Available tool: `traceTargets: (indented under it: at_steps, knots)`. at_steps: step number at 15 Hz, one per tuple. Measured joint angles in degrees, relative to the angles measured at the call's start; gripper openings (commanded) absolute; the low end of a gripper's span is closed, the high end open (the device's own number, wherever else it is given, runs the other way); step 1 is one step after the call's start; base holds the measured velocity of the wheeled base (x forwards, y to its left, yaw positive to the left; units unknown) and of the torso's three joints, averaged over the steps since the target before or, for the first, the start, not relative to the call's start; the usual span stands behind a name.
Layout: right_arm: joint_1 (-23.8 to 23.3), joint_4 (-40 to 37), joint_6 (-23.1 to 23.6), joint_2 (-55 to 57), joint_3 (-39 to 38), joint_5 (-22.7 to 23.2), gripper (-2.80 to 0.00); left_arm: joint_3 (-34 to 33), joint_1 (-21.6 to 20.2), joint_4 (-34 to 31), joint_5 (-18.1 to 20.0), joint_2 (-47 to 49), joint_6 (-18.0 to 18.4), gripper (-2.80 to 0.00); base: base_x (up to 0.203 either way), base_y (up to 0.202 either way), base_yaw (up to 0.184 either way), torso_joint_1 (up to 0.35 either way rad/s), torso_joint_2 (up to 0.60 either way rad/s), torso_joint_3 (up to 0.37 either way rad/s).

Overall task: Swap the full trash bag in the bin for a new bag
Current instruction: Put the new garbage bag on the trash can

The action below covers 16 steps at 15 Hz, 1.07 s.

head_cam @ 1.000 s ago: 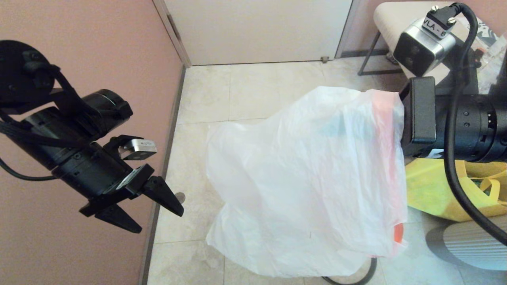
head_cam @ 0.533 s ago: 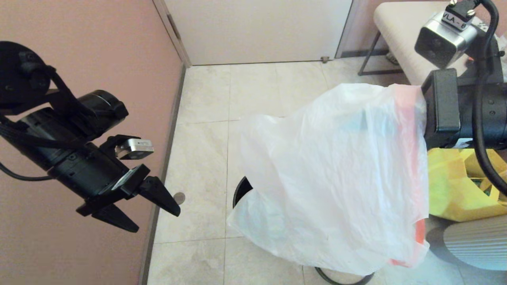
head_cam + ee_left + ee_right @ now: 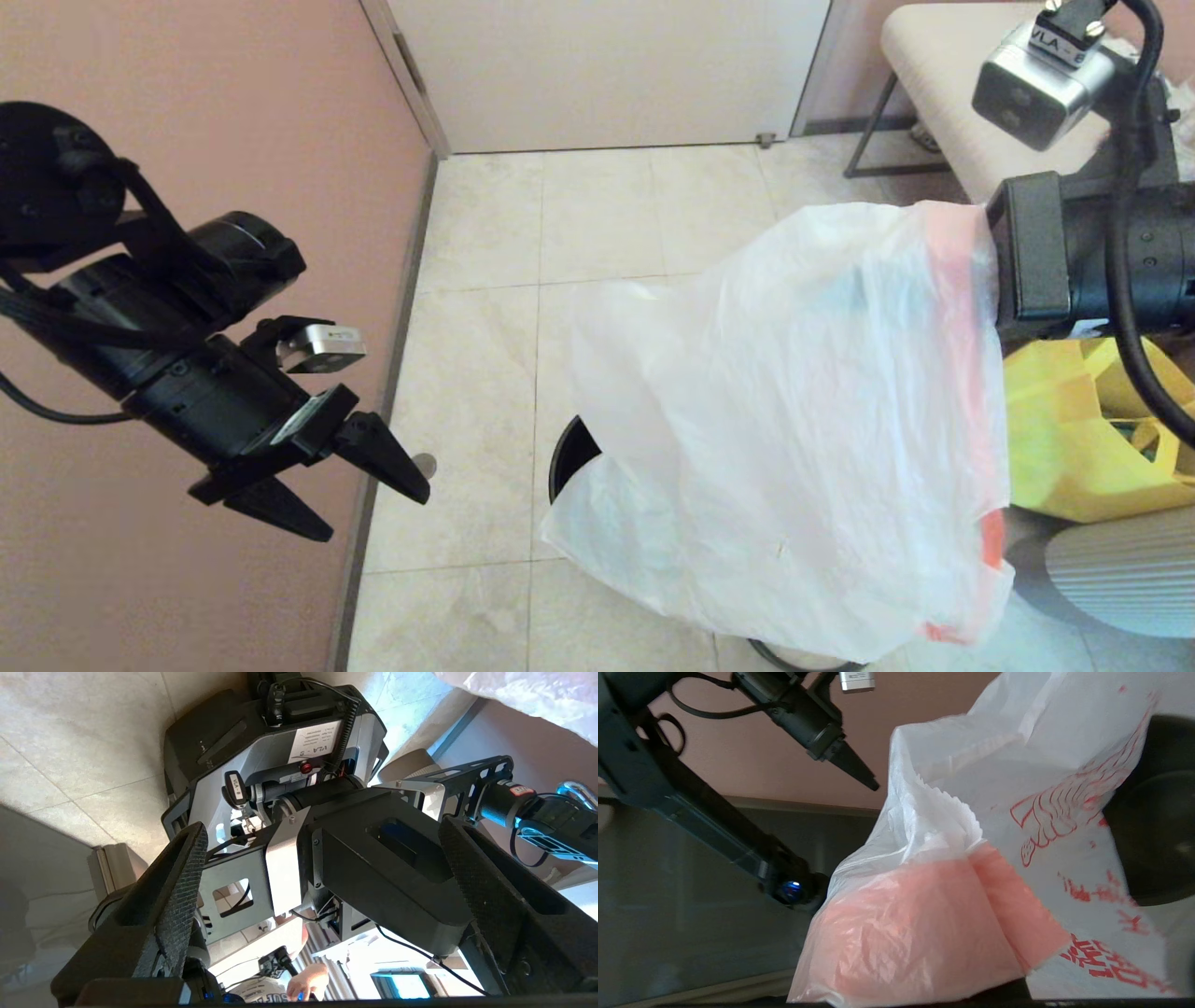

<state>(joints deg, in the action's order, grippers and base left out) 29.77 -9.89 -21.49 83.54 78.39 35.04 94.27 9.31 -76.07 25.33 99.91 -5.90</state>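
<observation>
Bin (image 3: pixel 568 455) rim half-covered by white bag (image 3: pixel 794 420) hanging from right gripper (image 3: pixel 971 994).

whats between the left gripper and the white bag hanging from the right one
Floor tiles, a small grey disc on the floor, and the black bin's rim at the bag's edge. In the head view the open left gripper hangs by the pink wall, apart from the white bag; nothing else stands in the gap.

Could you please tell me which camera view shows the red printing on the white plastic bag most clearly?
The right wrist view: the white plastic bag takes up about half of it, red printing legible. The head view shows the whole bag but only red tints. The left wrist view catches a plain corner.
</observation>
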Motion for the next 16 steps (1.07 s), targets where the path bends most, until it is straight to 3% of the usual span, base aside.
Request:
traceTargets:
  at_steps: [5, 10, 13, 16]
  knots:
    - [-3.72, -9.96, 5.24, 1.62, 8.83, 0.05, -2.80, -0.06, -0.50, 0.11, 0.00, 0.22, 0.05, 0.00, 0.000, 0.000, 0.000, 0.000, 0.00, 0.000]
    - [-4.30, -12.86, 5.94, 1.96, 13.85, 0.10, -2.80, -0.20, -0.50, 0.07, 0.03, 0.22, 0.06, 0.00, 0.000, 0.000, 0.000, 0.000, 0.00, 0.000]
    - [-4.21, -13.98, 8.21, 2.12, 13.81, 0.16, -2.80, -0.15, -0.44, 0.20, 0.18, 0.26, 0.06, 0.00, 0.000, 0.000, 0.000, 0.000, 0.00, 0.000]
    - [-3.48, -13.95, 9.48, 2.56, 10.29, 2.59, -2.80, 0.02, -0.24, 4.42, 3.29, 0.86, 0.08, 0.00, 0.000, 0.000, 0.000, 0.000, 0.00, 0.000]
